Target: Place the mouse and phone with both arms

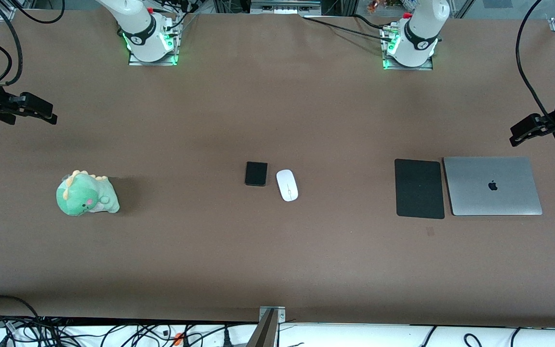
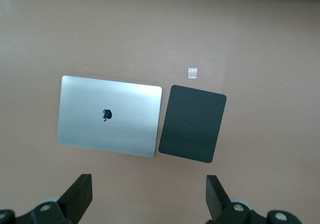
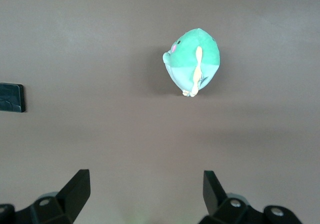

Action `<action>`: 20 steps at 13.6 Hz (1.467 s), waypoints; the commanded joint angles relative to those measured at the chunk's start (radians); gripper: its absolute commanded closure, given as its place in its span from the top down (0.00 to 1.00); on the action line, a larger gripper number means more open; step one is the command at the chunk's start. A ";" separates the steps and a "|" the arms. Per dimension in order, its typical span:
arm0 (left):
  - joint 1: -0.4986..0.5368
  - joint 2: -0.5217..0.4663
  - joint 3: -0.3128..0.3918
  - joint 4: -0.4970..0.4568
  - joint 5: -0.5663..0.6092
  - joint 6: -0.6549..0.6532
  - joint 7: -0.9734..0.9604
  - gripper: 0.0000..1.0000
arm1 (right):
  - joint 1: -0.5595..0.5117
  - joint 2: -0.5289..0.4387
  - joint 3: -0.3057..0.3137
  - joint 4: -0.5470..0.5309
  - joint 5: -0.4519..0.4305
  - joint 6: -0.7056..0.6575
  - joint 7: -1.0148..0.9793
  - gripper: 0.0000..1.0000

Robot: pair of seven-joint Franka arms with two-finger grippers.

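Risk, wrong black thing: the phone (image 1: 256,173) is a small black slab, and a larger flat black mouse pad (image 1: 419,188) is lying toward the left arm's end of the table, touching or just beside a closed silver laptop (image 1: 493,186). An arm could be heading for the pad by mistake.
Risk, knocking a neighbour: the mouse (image 1: 287,185) is sitting just beside the phone with only a narrow gap, so wide fingers coming down on one could be shoving the other.
Risk, arms meeting: both things are lying together at the table's middle, so two arms reaching in at once could be crowding each other.
Risk, slipping: the mouse is looking smooth and glossy, so I judge a grip on its curved shell could be sliding off.
Left gripper (image 1: 528,129): hanging in the air with fingers spread wide and holding nothing, over the table near the laptop.
Right gripper (image 1: 36,111): likewise spread wide and empty, hanging over the table at the right arm's end, near a green plush dinosaur (image 1: 86,193).
Mouse and phone relative to the grippers: both are lying flat mid-table, well apart from each gripper, roughly between the two.
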 commanded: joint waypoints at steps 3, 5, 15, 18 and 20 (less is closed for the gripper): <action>-0.002 -0.001 0.003 0.010 -0.017 -0.019 0.019 1.00 | -0.002 0.009 0.002 0.021 0.008 -0.005 -0.003 1.00; -0.002 -0.003 0.003 0.010 -0.017 -0.019 0.019 1.00 | -0.002 0.009 0.003 0.023 0.008 -0.005 -0.003 1.00; -0.004 0.002 -0.012 0.004 -0.017 -0.012 0.021 1.00 | -0.002 0.009 0.002 0.023 0.008 -0.005 -0.003 1.00; -0.004 0.003 -0.012 0.001 -0.017 -0.012 0.021 1.00 | -0.005 0.009 0.002 0.023 0.008 -0.005 -0.003 1.00; -0.004 0.003 -0.012 0.001 -0.017 -0.012 0.019 1.00 | -0.005 0.009 0.002 0.021 0.008 -0.004 -0.003 1.00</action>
